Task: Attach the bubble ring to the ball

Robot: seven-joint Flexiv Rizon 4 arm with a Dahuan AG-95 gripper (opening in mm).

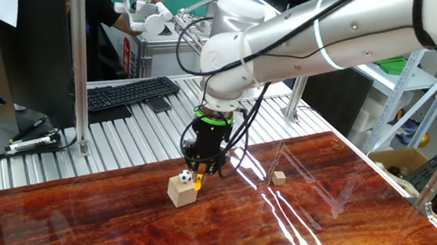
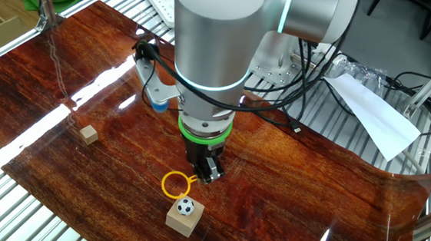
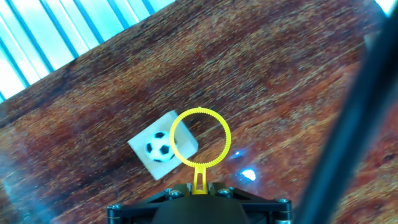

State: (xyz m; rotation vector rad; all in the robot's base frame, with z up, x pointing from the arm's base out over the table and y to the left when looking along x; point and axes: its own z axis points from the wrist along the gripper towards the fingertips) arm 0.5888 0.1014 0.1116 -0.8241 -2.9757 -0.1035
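Note:
The ball (image 1: 186, 177) is black and white and sits on top of a tan wooden cube (image 1: 182, 192) on the red-brown table. It also shows in the other fixed view (image 2: 185, 206) and in the hand view (image 3: 160, 147). My gripper (image 2: 207, 174) is shut on the stem of the yellow bubble ring (image 2: 176, 184) and holds it well above the table beside the cube. In the hand view the ring (image 3: 201, 137) hangs out in front of my gripper (image 3: 198, 188), with its left rim over the cube's right edge, beside the ball.
A second small tan cube (image 1: 278, 178) lies to the right; it also shows in the other fixed view (image 2: 87, 133). A keyboard (image 1: 130, 93) and a monitor sit on the slatted metal bench behind the table. Cables and a white paper sheet (image 2: 374, 114) lie off the far side.

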